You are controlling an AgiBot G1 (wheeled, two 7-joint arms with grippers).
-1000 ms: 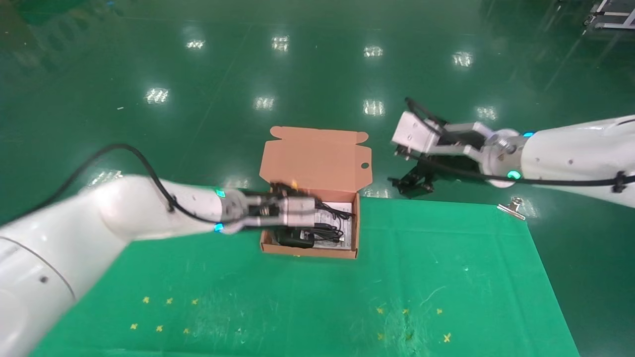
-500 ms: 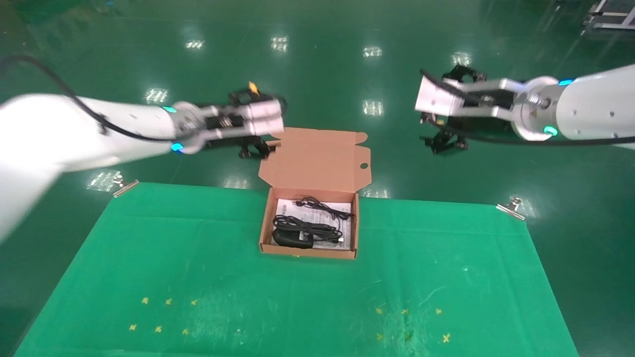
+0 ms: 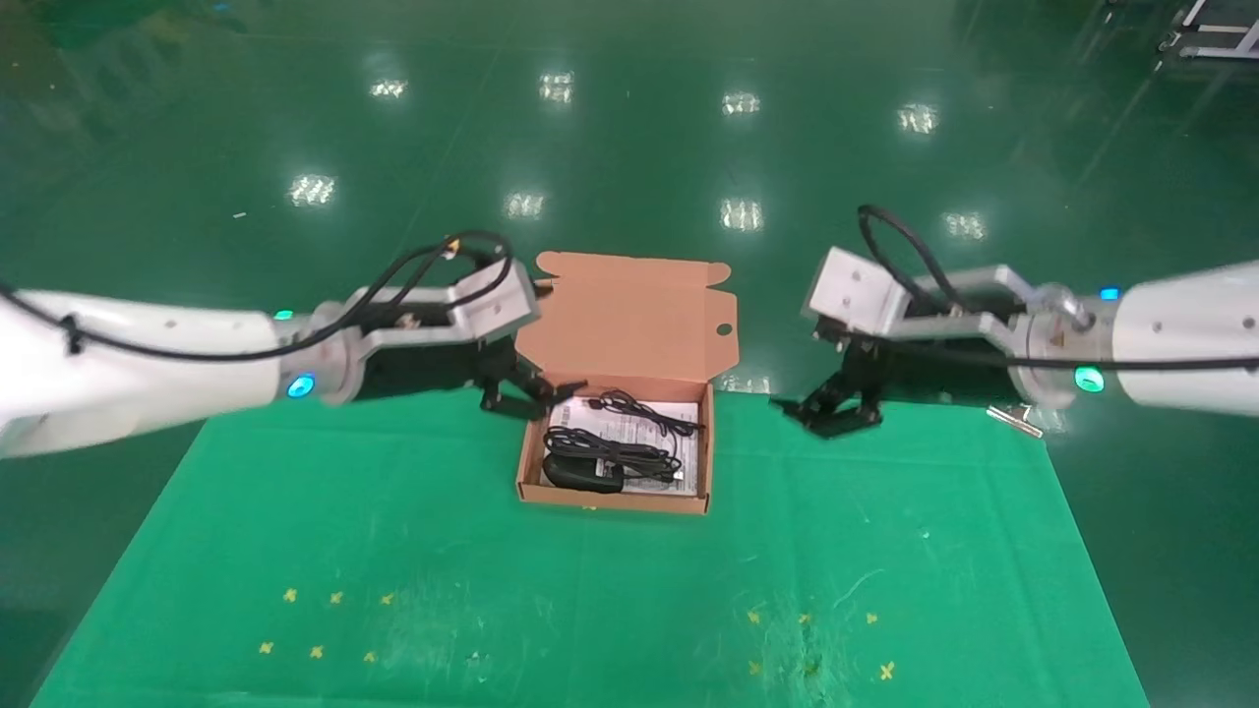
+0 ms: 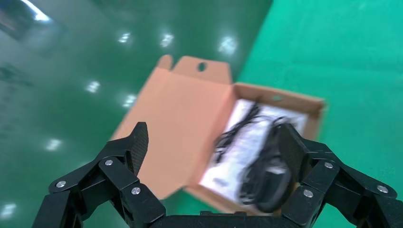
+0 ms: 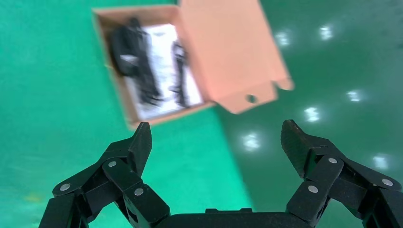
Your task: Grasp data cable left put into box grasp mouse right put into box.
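Observation:
The orange-brown box [image 3: 615, 501] stands open at the table's far middle, its lid [image 3: 629, 315] folded back. Inside, on the white leaflet [image 3: 689, 462], lie the black mouse [image 3: 580, 474] at the front left and its cord as a looped bundle behind it. The thin data cable lies nearer the lid. My left gripper [image 3: 531, 393] is open and empty, hovering at the box's left rear corner. My right gripper [image 3: 826, 418] is open and empty, to the right of the box at the table's far edge. The left wrist view shows its gripper [image 4: 213, 142], the box [image 4: 280, 97] and the mouse [image 4: 271, 185]. The right wrist view shows its gripper [image 5: 216, 137], the box [image 5: 228, 47] and the mouse [image 5: 124, 50].
A green cloth [image 3: 590, 610] covers the table, with small yellow cross marks [image 3: 334, 597] near the front. A metal clip [image 3: 1013, 418] holds the cloth at the far right corner. Shiny green floor [image 3: 629, 147] lies beyond the table.
My left gripper has left the box, swung up behind it, then come down beside its left rear corner. My right gripper rose, then lowered to the table's far edge.

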